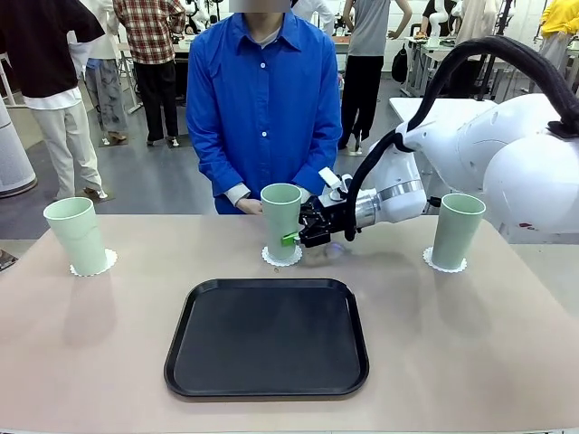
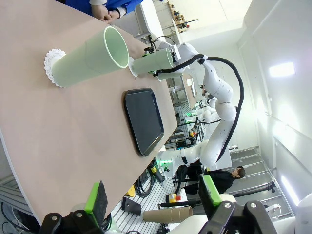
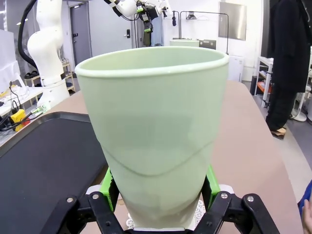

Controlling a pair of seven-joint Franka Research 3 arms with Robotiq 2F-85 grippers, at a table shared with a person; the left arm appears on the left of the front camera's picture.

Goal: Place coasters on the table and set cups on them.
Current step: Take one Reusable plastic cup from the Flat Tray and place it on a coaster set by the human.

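- In the right wrist view, the green pads (image 3: 111,187) of the right gripper (image 3: 158,192) are seen pressed against both sides of the middle cup (image 3: 156,131) near its base, with a scalloped coaster (image 3: 201,210) edge visible just beneath; the front view shows one of the pads on the cup's near side.
- In the left wrist view, the left gripper (image 2: 153,195) is seen with its fingers spread wide and nothing between them, held above the table (image 2: 58,131) edge, well apart from the cups.
- In the front view, the right arm is seen reaching in from the side, forearm level, the right gripper (image 1: 294,237) pinching the middle cup low on its wall.
- Three cups are counted: one in that grip, one (image 1: 74,235) far to one side, one (image 1: 457,231) to the other side.
- Three coasters are counted, one under each cup (image 1: 282,258) (image 1: 94,265) (image 1: 445,265).
- One black tray (image 1: 268,339) lies nearer than the gripped cup.
- A person's hands (image 1: 249,205) rest just beyond it.
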